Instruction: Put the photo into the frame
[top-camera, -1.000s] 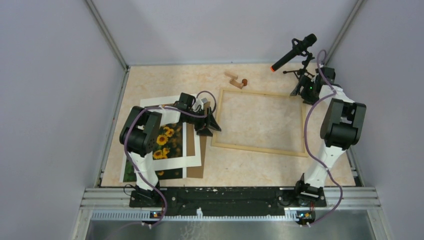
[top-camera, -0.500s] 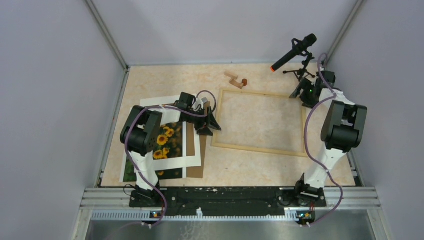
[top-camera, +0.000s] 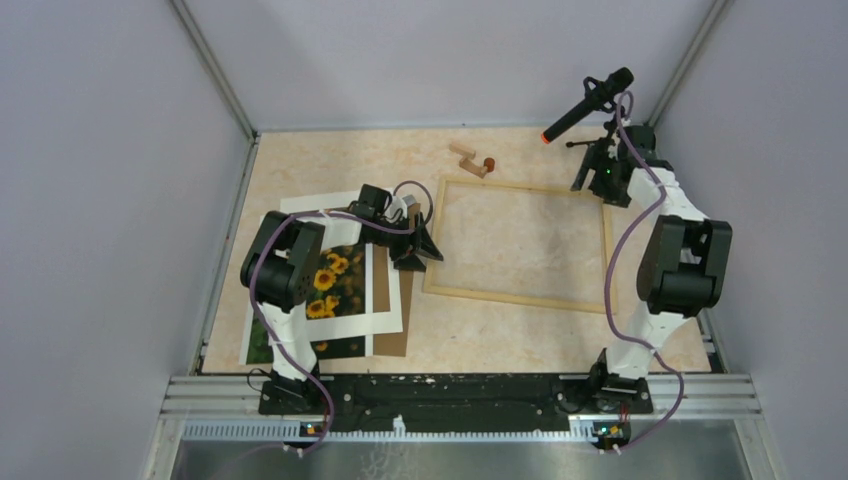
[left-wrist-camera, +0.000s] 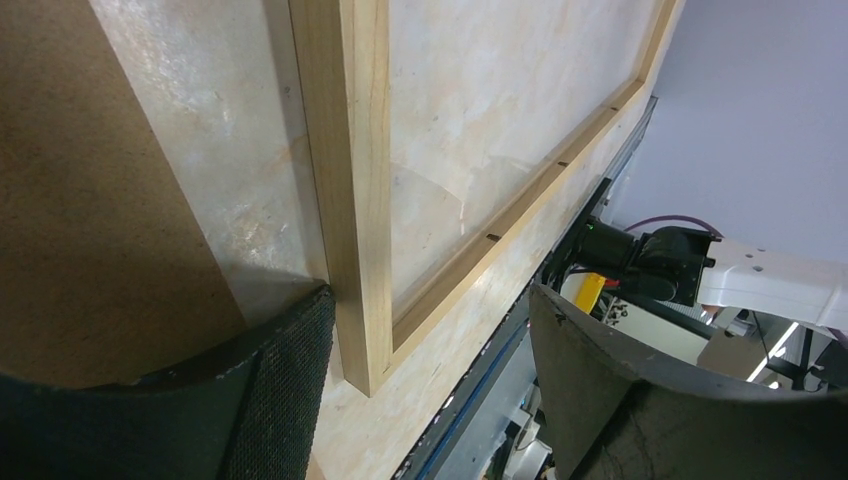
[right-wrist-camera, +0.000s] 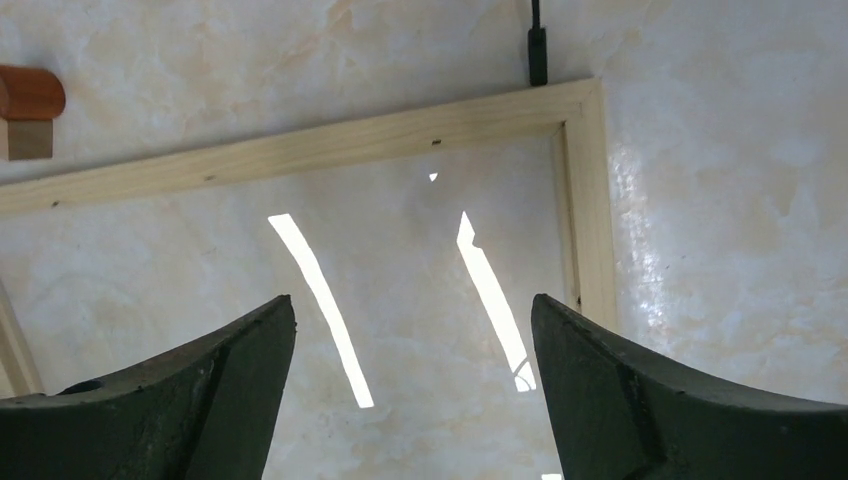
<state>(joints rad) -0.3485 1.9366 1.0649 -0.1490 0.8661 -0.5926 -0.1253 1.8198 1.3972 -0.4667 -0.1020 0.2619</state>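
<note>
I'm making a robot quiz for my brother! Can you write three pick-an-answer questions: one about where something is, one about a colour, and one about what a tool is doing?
1. Where is the photo? A on the table, left of the frame; B inside the frame; C in the right tool.
2. What colour are its flowers? A blue; B pink; C yellow-orange.
3. How is the left tool? A shut on the photo; B open, a frame rail between its fingers; C shut on a block.
Answers: A, it lies partly under the white mat; C, the top view shows them; B, its wrist view shows the gap.
</note>
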